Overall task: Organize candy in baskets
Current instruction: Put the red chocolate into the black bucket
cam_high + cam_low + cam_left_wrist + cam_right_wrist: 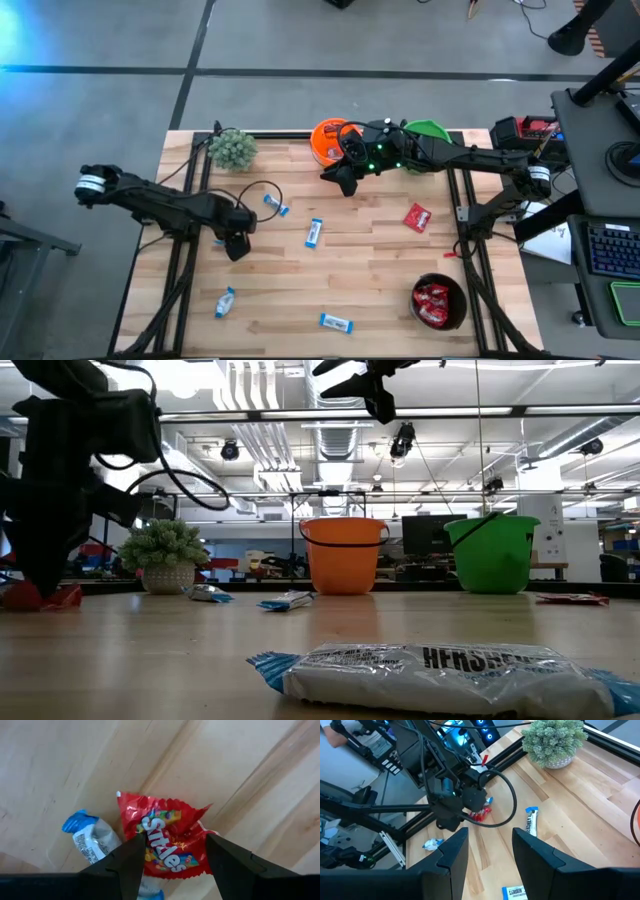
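Observation:
My left gripper [237, 246] is low over the table's left part, open, its fingers straddling a red Skittles packet [167, 837] that lies flat on the wood. A blue-and-white candy [90, 841] lies right beside that packet. My right gripper [345, 180] hovers high in front of the orange basket [330, 140], open with nothing between its fingers [451, 855]. The green basket [428, 130] stands at the back, to the orange one's right. The black basket [440, 302] at the front right holds red packets. Blue-and-white bars [314, 233] lie scattered about, and a red packet [417, 216] lies at the right.
A small potted plant [232, 148] stands at the back left. One blue-and-white bar [337, 322] lies near the front edge and fills the low view's foreground [440, 680]. Another [225, 301] lies at the front left, and one [277, 206] near the left arm's cable.

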You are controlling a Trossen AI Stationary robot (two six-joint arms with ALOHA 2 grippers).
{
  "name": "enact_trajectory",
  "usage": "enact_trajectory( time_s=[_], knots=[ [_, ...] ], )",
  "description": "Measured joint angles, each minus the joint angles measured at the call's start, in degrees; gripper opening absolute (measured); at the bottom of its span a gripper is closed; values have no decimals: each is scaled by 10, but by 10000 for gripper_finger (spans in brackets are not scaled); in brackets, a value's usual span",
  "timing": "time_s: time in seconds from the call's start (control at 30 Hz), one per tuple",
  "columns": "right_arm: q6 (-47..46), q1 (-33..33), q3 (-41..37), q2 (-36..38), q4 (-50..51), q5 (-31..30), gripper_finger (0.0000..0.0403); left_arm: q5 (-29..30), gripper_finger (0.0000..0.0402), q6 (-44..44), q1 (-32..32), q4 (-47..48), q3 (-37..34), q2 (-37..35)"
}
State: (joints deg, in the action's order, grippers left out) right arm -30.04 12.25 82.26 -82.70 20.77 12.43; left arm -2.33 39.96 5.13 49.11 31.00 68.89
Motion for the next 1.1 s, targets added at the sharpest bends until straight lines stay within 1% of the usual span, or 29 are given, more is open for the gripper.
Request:
enact_trajectory(
  time_s=[0.13, 0.23, 0.4, 0.53, 0.57, 0.8, 0.97, 1.1],
  knots=[
    [0, 0, 0, 0, 0, 0, 141, 0, 185, -9, 0, -8, 0, 28],
    [0, 0, 0, 0, 0, 0, 141, -1, 161, -18, 0, -29, 1, 47],
    [0, 0, 0, 0, 0, 0, 141, -2, 91, -31, 1, -64, 2, 59],
    [0, 0, 0, 0, 0, 0, 141, -4, 20, -47, 2, -63, 4, 42],
    [1, 0, 0, 0, 0, 0, 141, -3, 11, -50, 3, -59, 6, 36],
    [1, 0, 1, 0, 0, 0, 141, -3, 2, -74, 5, -37, 39, -12],
    [1, 0, 1, 0, 0, 0, 141, -1, 1, -96, 6, -14, 80, -41],
    [1, 0, 1, 0, 0, 0, 141, 2, 1, -119, 6, -13, 119, -56]
  ],
)
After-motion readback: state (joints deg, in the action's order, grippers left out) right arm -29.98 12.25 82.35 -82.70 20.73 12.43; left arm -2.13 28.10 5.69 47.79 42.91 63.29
